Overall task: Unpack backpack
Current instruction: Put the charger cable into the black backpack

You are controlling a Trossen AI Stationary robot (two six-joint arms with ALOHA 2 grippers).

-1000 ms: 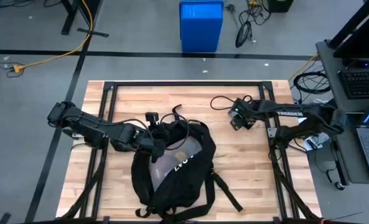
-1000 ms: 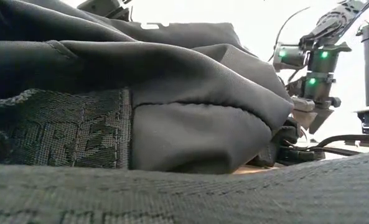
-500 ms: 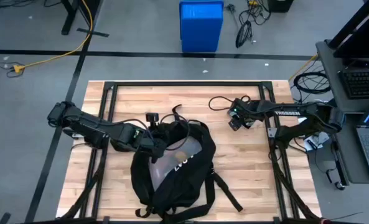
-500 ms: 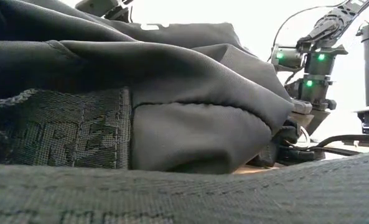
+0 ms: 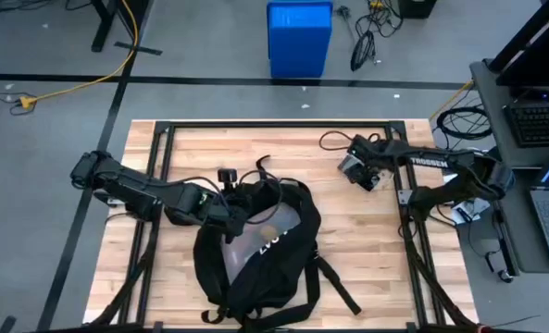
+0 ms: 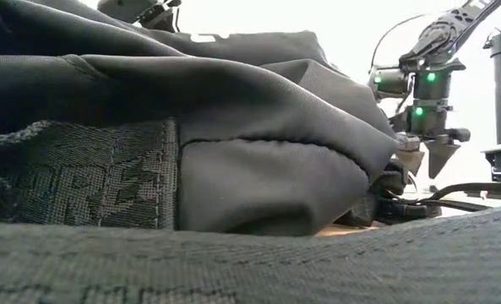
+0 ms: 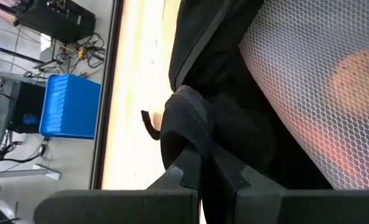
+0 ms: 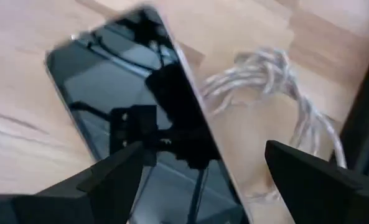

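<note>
The left tool (image 5: 230,222) is seen left of centre in the high view, pressed against the upper left edge of the backpack (image 5: 260,245). In the left wrist view its two fingers (image 7: 187,171) are closed together on a fold of black fabric at the backpack opening (image 7: 190,115), with a white mesh panel (image 7: 321,74) just beside it and something orange blurred behind the mesh.

The right tool (image 5: 362,172) is seen in the upper right of the high view, above the bench (image 5: 367,250) and well apart from the backpack. In the right wrist view its fingers (image 8: 112,177) are spread apart with nothing held between them; below them a dark-screened phone (image 8: 128,118) is lying flat on the wood, and a pale coiled cord (image 8: 277,93) is lying just beside the phone. In the low view the same tool (image 6: 432,156) is shown at the right edge, pointing down, with green lights lit on the wrist.

The backpack is lying in the lower middle of the high view, on the bench, straps (image 5: 334,282) trailing to the lower right. The low view is mostly filled by its black fabric (image 6: 233,135). A blue bin (image 5: 299,37) is standing on the floor at top centre.
</note>
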